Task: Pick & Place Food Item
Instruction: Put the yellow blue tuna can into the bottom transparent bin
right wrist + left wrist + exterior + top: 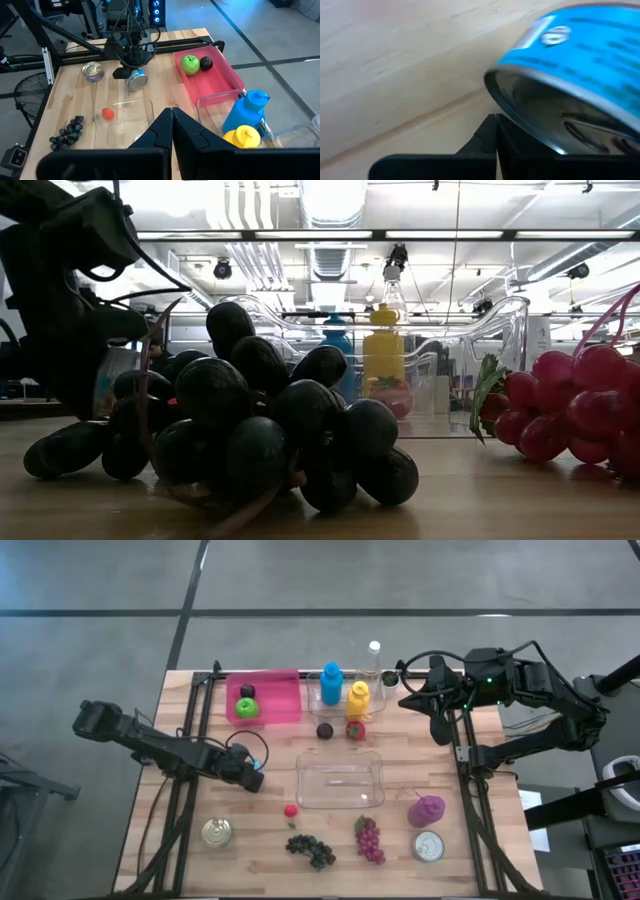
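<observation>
A tin can with a blue label (pixel 570 55) lies tilted on the wood beside my left gripper (pixel 252 778), left of the middle of the table. The right wrist view shows the can (pixel 136 80) slanting under that gripper (pixel 122 74). In the left wrist view the two fingers (pixel 496 130) meet, so the gripper is shut. My right gripper (pixel 172 117) is shut on nothing and hovers near the table's far right corner (pixel 412 692). My left gripper touches the can with shut fingers. The can's metal rim (pixel 520 117) lies over the end of one finger (pixel 515 145), not between the two. The can is tilted, its shiny end face (pixel 580 125) turned toward the fingers. The fingers slant down from the table's left.
A clear container (pixel 340 780) stands mid-table, and a pink tray (pixel 285 700) holds a green apple (pixel 247 708). At the far edge are blue (pixel 331 682) and yellow (pixel 358 700) bottles. Dark grapes (pixel 310 850), red grapes (pixel 369 840), a small red item (pixel 290 810) and another can (pixel 217 832) lie near.
</observation>
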Robot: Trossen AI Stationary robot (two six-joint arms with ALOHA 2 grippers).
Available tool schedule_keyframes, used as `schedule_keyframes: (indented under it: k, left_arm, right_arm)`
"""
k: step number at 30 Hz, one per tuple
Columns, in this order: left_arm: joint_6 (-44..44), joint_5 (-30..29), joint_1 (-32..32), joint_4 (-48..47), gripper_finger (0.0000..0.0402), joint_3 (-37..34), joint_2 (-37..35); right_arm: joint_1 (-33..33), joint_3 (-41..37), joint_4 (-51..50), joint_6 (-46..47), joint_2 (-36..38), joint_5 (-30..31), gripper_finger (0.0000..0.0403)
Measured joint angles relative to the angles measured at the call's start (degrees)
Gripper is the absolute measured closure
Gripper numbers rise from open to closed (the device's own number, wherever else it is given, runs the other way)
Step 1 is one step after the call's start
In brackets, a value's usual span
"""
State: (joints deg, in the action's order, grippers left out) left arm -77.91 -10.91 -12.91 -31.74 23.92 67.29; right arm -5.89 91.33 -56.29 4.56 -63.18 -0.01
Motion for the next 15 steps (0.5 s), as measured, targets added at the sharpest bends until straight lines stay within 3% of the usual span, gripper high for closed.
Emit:
schedule_keyframes:
  k: [15]
  left_arm:
    - [0.0, 5.3, 0.0, -0.8, 0.0401, 2.3, -0.1]
  right_arm:
    - [0.0, 0.0, 0.1, 0.0, 0.0, 0.0, 0.0394]
